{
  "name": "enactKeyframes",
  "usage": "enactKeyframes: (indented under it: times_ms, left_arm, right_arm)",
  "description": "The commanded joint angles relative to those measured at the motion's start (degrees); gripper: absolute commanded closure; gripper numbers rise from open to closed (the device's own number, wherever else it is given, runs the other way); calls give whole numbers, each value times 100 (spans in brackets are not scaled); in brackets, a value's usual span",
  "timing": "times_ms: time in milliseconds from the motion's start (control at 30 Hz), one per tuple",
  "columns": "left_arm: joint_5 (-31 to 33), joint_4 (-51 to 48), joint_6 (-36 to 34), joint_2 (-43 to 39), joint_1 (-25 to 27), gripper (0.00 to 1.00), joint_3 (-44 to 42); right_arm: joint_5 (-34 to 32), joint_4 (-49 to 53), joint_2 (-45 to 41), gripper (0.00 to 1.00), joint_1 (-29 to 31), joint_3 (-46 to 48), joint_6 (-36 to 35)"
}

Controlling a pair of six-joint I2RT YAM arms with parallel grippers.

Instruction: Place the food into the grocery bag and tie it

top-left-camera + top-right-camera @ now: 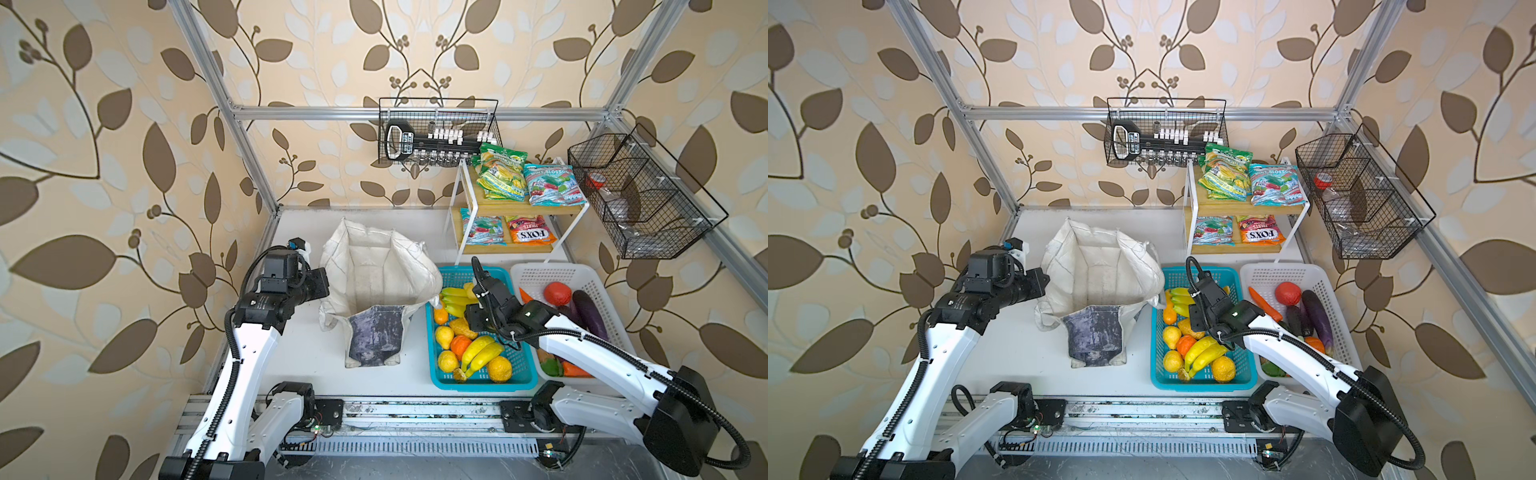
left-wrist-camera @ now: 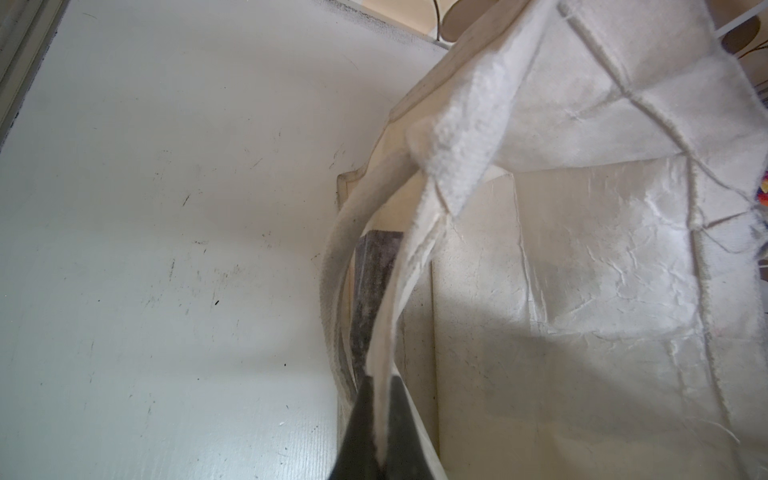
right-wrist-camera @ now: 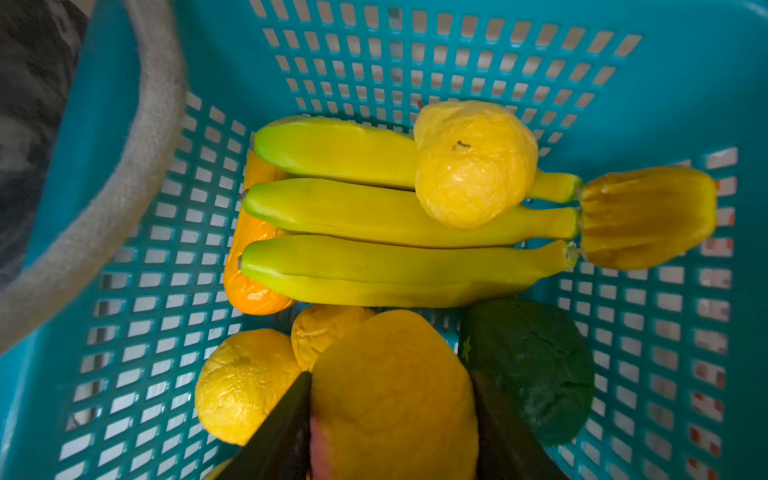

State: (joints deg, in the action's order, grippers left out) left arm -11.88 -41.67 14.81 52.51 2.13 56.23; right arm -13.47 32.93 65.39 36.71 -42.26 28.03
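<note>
The grocery bag (image 1: 376, 286) stands open on the table (image 1: 299, 353), right in front of the left claw (image 2: 380, 419). That claw is pressed together on a fold of the bag's off-white rim, and a strap handle (image 2: 332, 291) hangs just beside its fingers. The fruit lies next to the bag in the turquoise basket (image 3: 665, 83). The right claw (image 3: 390, 376) reaches down into it, its fingers (image 3: 291, 415) open on both sides of a yellow-orange piece (image 3: 395, 415). Just past its fingertips lies the banana bunch (image 3: 374, 216), with a round yellow piece (image 3: 473, 166) resting on it. A dark green piece (image 3: 536, 374) sits just beside one finger. Snack packets (image 1: 500, 174) sit on the shelf (image 1: 515, 203), well beyond the right claw. The white basket (image 1: 540, 274) lies beside its arm.
</note>
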Motion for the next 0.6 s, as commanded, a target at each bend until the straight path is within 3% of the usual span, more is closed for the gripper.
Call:
enactKeyframes:
  times_ms: [0, 100, 267, 567]
  left_arm:
    - [-109, 71, -97, 5, -44, 100, -53]
    - [-103, 80, -101, 8, -42, 100, -57]
    - [-103, 89, -119, 15, -45, 100, -75]
    - [-81, 71, -125, 12, -46, 100, -60]
  right_arm:
    - [112, -274, 67, 40, -32, 239, -138]
    - [564, -555, 120, 32, -123, 383, -239]
    - [585, -568, 190, 24, -146, 420, -332]
    - [296, -692, -169, 34, -168, 453, -397]
